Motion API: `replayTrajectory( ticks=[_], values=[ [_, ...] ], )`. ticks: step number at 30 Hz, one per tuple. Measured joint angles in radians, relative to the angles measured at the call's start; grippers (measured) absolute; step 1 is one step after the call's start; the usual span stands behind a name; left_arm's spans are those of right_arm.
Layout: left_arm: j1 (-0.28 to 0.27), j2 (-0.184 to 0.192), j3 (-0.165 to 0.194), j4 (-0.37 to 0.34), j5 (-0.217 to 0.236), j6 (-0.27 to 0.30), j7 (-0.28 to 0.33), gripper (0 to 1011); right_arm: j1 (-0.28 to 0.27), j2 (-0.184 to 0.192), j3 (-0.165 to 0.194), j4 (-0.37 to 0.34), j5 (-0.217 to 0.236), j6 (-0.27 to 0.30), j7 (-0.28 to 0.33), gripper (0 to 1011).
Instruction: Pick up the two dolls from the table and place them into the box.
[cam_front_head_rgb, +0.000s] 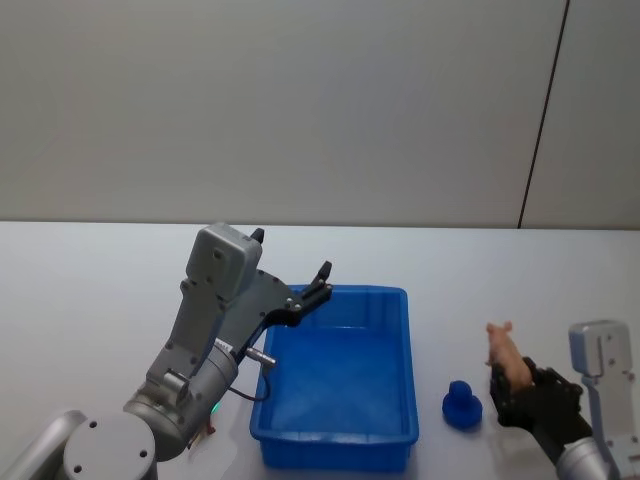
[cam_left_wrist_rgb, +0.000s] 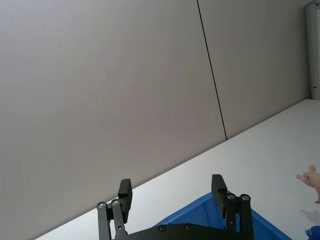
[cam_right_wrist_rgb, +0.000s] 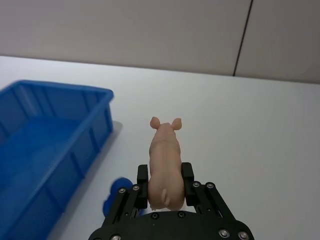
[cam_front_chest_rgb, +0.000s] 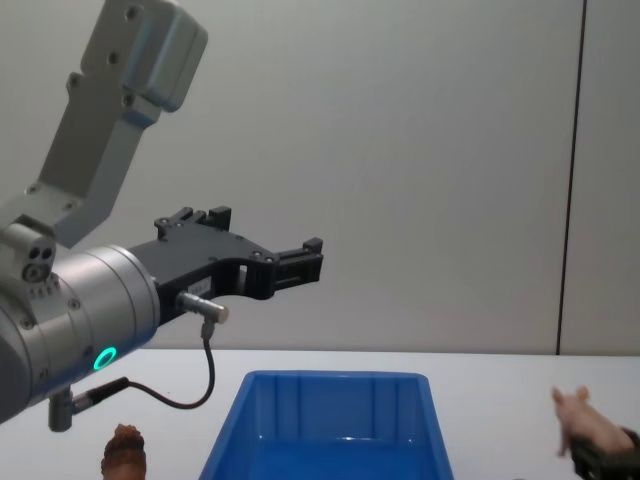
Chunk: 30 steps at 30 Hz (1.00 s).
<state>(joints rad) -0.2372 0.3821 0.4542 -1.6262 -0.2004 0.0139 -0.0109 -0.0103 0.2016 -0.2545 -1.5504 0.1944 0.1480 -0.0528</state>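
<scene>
While right gripper (cam_right_wrist_rgb: 165, 172) is clamping pink doll (cam_right_wrist_rgb: 164, 145) beside box (cam_front_head_rgb: 335, 440), clearing its rim before release seems wise; left gripper (cam_left_wrist_rgb: 171, 185) hovering open, empty.

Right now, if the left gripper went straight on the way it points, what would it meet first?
Probably nothing close. The left gripper, open and empty, points across high above the box. The line looks free until the grey wall, though depth is unclear.

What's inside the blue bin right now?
The bright blue plastic bin looks empty: bare blue floor. The open left gripper covers its far-left corner. The pale pink pig doll is outside, held by the right gripper.
</scene>
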Motion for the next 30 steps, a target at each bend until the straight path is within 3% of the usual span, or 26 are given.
replayTrajectory(
  ticks=[15,25,28,30],
  values=[
    [0.000,0.000,0.000,0.000,0.000,0.000,0.000,1001,0.044,-0.039,-0.032,-0.041,-0.016,-0.016,0.155,381],
    [0.000,0.000,0.000,0.000,0.000,0.000,0.000,1001,0.111,-0.096,-0.065,0.006,-0.051,0.000,0.229,381],
    [0.000,0.000,0.000,0.000,0.000,0.000,0.000,1001,0.136,-0.115,-0.075,0.033,-0.066,0.012,0.241,419],
    [0.000,0.000,0.000,0.000,0.000,0.000,0.000,1001,0.146,-0.123,-0.078,0.045,-0.071,0.018,0.243,500]
  ],
)
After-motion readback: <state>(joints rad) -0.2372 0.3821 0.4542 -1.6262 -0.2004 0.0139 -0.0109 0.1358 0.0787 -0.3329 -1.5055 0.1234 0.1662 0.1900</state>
